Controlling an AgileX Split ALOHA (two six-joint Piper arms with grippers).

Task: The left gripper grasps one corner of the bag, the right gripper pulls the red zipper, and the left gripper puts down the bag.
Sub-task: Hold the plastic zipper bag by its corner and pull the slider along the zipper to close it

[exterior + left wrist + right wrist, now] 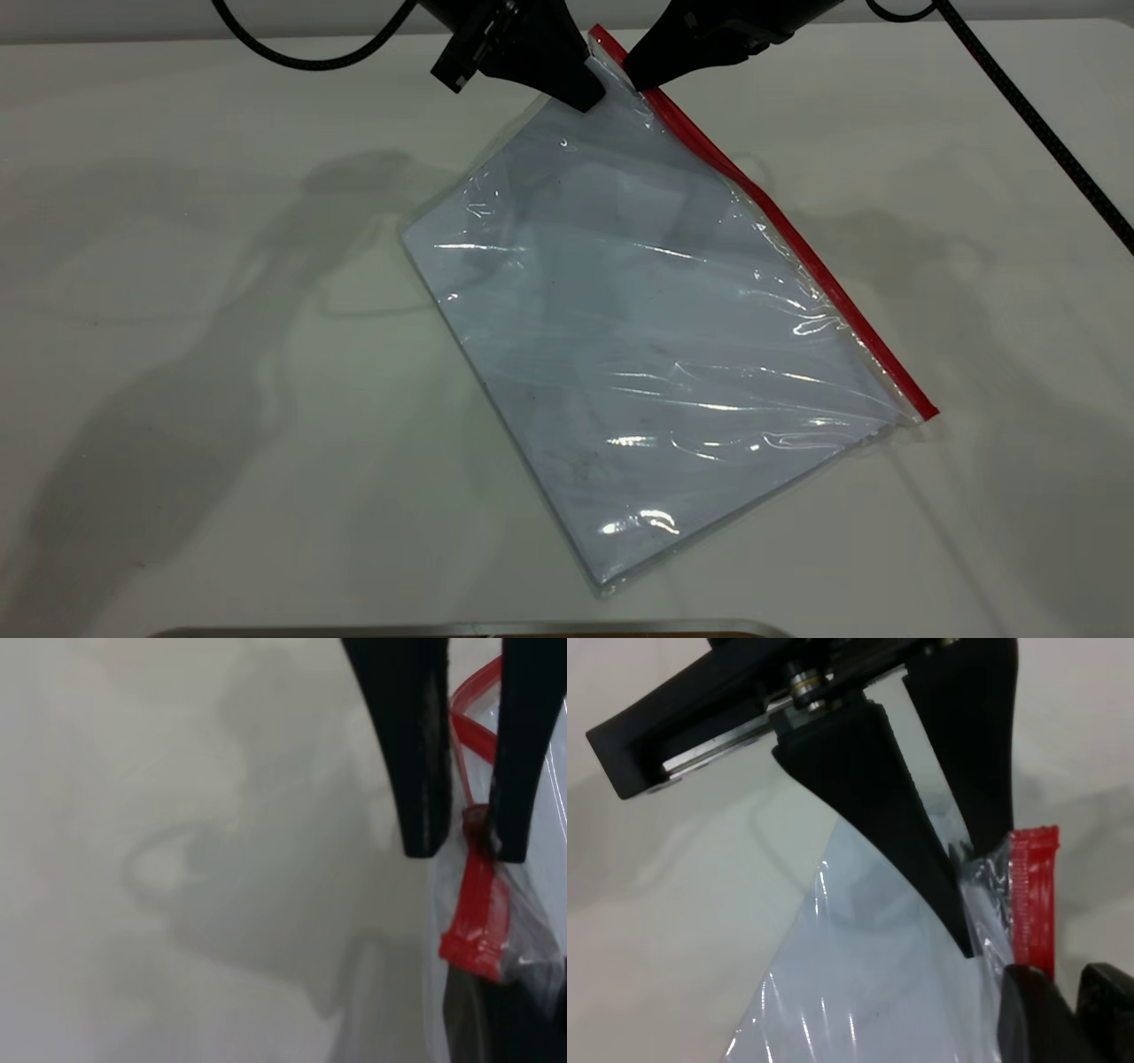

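Zipper [780,226] runs from held corner [611,75] at table's far edge toward near right. Left hand [580,89] pinches corner; right hand [638,75] closing on zipper alongside.

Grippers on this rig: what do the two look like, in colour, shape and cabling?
Both look alike. The left gripper and the right gripper are black and angular, with wedge-shaped jaws tapering to narrow tips. The right wrist view shows metal screws at the base of the left one's jaws. A black braided cable trails from each.
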